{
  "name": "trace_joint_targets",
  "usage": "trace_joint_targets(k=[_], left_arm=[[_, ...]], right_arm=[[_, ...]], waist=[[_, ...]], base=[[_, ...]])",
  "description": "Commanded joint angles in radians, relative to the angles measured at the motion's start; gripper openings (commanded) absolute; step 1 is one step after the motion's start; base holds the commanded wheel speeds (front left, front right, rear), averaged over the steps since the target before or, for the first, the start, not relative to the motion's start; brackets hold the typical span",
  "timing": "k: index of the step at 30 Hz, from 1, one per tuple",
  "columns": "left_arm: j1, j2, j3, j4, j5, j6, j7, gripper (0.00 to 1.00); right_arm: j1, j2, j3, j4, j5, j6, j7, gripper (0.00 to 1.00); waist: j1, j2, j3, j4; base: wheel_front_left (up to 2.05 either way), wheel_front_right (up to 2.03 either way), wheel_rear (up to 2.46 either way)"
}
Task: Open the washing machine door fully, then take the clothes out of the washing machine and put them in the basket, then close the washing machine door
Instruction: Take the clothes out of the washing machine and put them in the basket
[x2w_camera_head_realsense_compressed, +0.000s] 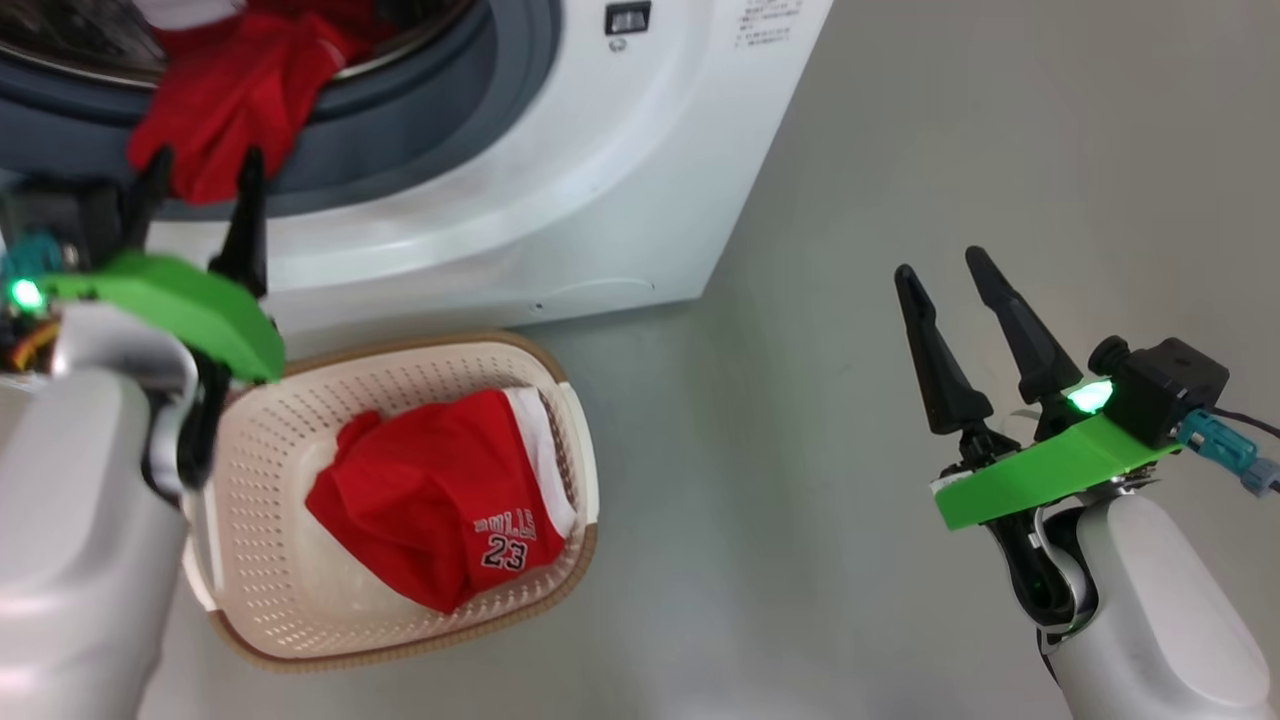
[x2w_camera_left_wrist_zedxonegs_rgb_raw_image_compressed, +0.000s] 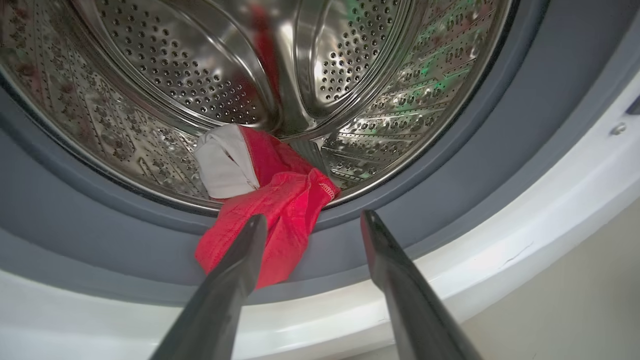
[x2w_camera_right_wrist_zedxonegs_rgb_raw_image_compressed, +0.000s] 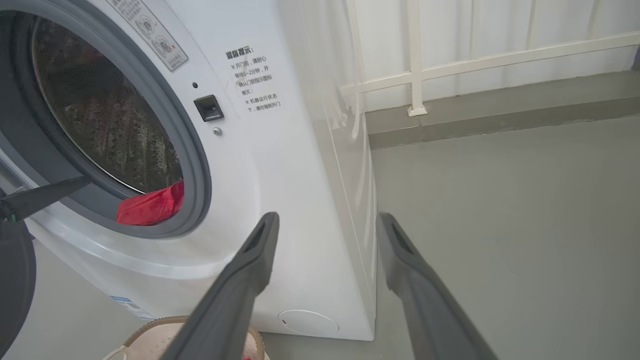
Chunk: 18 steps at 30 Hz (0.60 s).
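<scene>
**Operator:** Jaw status?
**Tech:** Left gripper (x2w_camera_left_wrist_zedxonegs_rgb_raw_image_compressed: 314, 215): jaws spread wide, empty, aimed at the red shorts (x2w_camera_left_wrist_zedxonegs_rgb_raw_image_compressed: 287, 225) draped over the grey seal (x2w_camera_left_wrist_zedxonegs_rgb_raw_image_compressed: 450, 165), frame centre. Right gripper (x2w_camera_head_realsense_compressed: 940, 260): likewise spread, empty.
**Operator:** Procedure?
**Tech:** Pinch the thick fold; the basket (x2w_camera_head_realsense_compressed: 400, 345) sits lower left.

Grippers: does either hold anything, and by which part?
Nothing is held. The left gripper is open before the red garment; the right gripper is open, empty.

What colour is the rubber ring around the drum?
The rubber ring is grey-blue; left wrist view shows it best.
</scene>
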Motion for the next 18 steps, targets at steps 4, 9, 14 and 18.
trace_joint_targets(k=[4,9,14,18], left_arm=[[-0.124,0.030,0.010,0.067,0.021,-0.017,0.031,1.00],[-0.241,0.019,-0.006,0.195,0.034,-0.029,0.055,1.00],[-0.343,0.017,-0.017,0.316,0.049,-0.030,0.068,1.00],[-0.415,0.027,-0.030,0.408,0.065,-0.027,0.094,1.00]], right_arm=[[-0.013,0.012,0.015,-0.029,-0.012,0.002,-0.012,1.00],[-0.033,0.024,0.021,-0.034,-0.012,0.002,-0.012,1.00],[-0.045,0.034,0.019,-0.036,-0.013,0.002,-0.012,1.00],[-0.050,0.042,0.020,-0.039,-0.013,0.002,-0.012,1.00]], waist=[[0.0000,0.0000,0.051,-0.029],[0.0000,0.0000,0.087,-0.052],[0.0000,0.0000,0.116,-0.079],[0.0000,0.0000,0.137,-0.101]], base=[[0.00,0.00,0.00],[0.00,0.00,0.00],[0.00,0.00,0.00],[0.00,0.00,0.00]])
